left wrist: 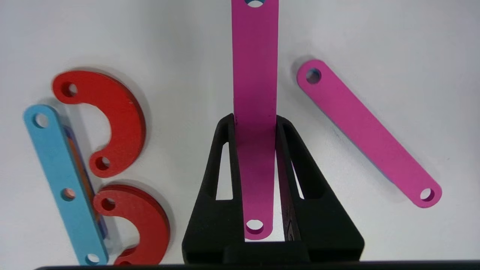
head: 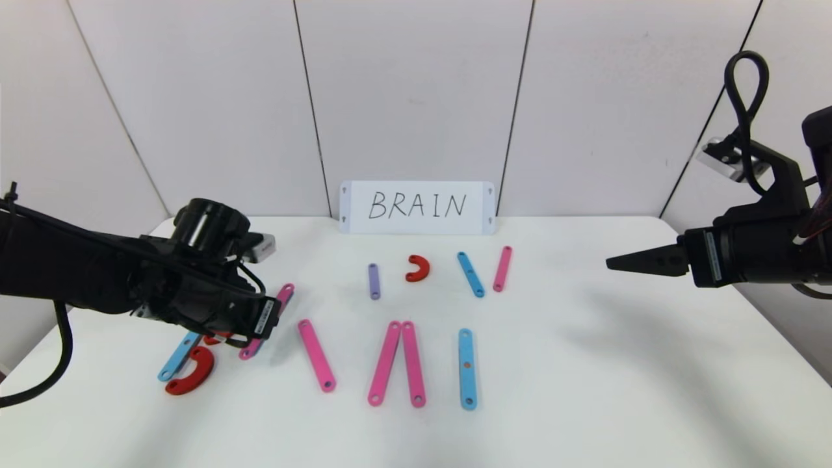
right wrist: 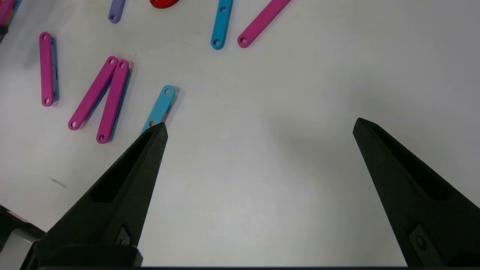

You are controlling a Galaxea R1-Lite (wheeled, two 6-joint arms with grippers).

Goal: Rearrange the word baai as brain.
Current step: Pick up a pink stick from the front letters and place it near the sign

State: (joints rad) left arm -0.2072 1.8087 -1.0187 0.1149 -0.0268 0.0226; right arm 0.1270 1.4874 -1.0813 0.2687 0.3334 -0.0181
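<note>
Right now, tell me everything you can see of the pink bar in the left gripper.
The pink bar is a long, flat strip of what looks like matte plastic, with rounded ends and a round hole near each end. The left gripper is shut on it, one black finger pressed against each long edge, near its middle. It sits at the table's left side, beside a blue bar and two red curves. Whether it touches the table cannot be told.

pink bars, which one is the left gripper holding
The left gripper is shut on the pink bar beside the two red C-curves. It sits between the gripper's fingers, while the neighbouring loose pink bar lies free on the table.
</note>
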